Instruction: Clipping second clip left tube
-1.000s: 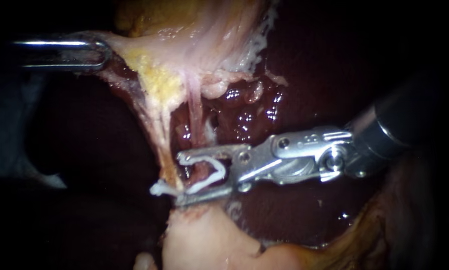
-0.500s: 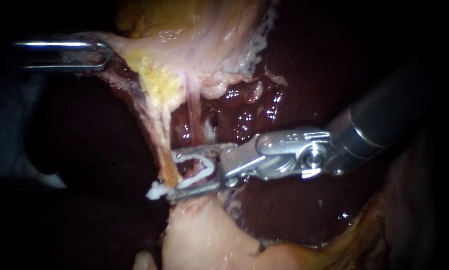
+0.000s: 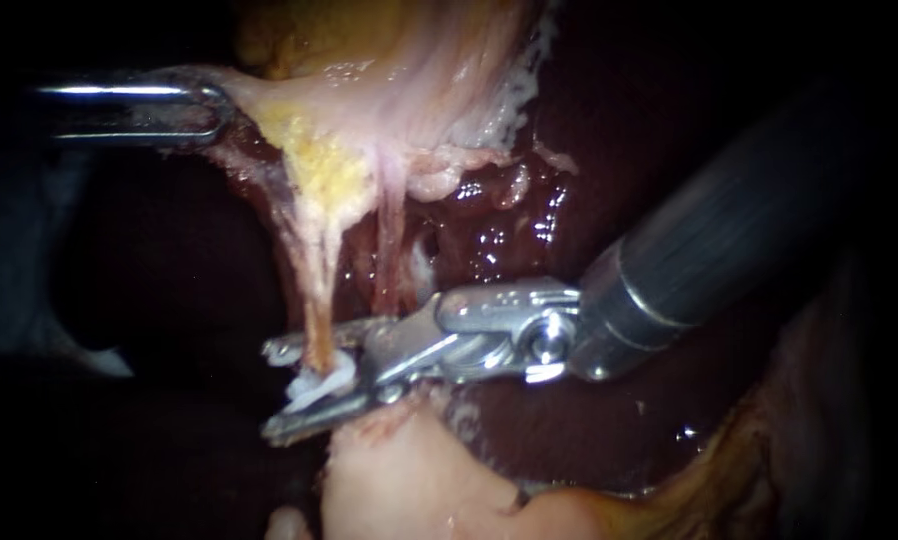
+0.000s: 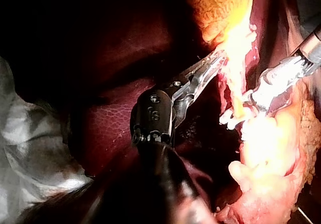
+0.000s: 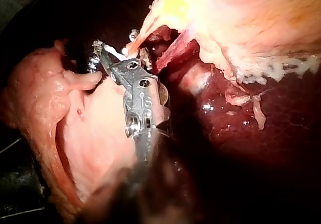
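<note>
In the lower centre of the frame, the right instrument [image 3: 277, 390] holds a white clip [image 3: 317, 385] between both of its jaws. The clip sits on the left tube [image 3: 317, 300], at its lower end. At the upper left, the jaws of the left instrument [image 3: 204, 108] are clenched on the pale tissue [image 3: 369, 110], beside the dark liver [image 3: 489, 240].

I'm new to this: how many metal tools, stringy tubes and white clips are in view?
Instruments: 2, the left instrument holding pale tissue, and the right instrument
Tubes: 2, the left tube and the right tube
White clip: 1, in the right instrument's jaws
Total: 5
</note>
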`<state>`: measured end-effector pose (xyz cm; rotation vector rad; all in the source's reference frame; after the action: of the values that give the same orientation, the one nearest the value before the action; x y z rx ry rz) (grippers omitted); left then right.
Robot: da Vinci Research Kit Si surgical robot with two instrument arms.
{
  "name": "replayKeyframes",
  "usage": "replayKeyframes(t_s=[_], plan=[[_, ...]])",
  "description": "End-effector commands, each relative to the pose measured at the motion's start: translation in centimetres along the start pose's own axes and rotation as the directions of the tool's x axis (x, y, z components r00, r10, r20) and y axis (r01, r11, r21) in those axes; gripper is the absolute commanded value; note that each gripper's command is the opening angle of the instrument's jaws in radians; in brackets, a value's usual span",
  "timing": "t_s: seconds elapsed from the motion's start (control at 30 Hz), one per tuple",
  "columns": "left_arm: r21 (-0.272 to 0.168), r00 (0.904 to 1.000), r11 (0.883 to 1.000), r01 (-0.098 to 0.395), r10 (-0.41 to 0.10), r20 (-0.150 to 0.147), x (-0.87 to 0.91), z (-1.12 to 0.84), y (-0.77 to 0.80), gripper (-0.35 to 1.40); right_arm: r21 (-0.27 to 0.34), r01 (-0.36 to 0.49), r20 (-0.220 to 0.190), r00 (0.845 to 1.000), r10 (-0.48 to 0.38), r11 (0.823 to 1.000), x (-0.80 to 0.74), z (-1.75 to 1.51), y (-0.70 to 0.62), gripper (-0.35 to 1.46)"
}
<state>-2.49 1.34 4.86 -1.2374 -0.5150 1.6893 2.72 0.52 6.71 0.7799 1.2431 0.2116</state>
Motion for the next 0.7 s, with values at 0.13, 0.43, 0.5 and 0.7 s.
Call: replayKeyframes(t_s=[0.13, 0.43, 0.5, 0.7], plan=[[-0.002, 1.0, 1.0, 0.0, 0.0, 0.001, 0.0, 0.0, 0.0, -0.35, 0.007, -0.006, -0.001, 1.0, 0.006, 1.0, 0.03, 0.04, -0.1, 0.45], [-0.003, 1.0, 1.0, -0.001, 0.001, 0.001, 0.0, -0.01, 0.0, -0.35, 0.035, -0.013, -0.006, 1.0, 0.013, 0.999, 0.15, 0.08, -0.39, 0.41], [-0.003, 1.0, 1.0, -0.001, 0.001, 0.001, 0.0, -0.02, 0.0, -0.35, 0.038, -0.012, -0.006, 1.0, 0.013, 0.999, 0.16, 0.06, -0.42, 0.38], [-0.003, 1.0, 1.0, -0.001, 0.001, 0.001, 0.0, -0.02, 0.0, -0.35, 0.034, -0.021, -0.009, 1.0, 0.021, 0.999, 0.19, -0.03, -0.43, 0.13]])
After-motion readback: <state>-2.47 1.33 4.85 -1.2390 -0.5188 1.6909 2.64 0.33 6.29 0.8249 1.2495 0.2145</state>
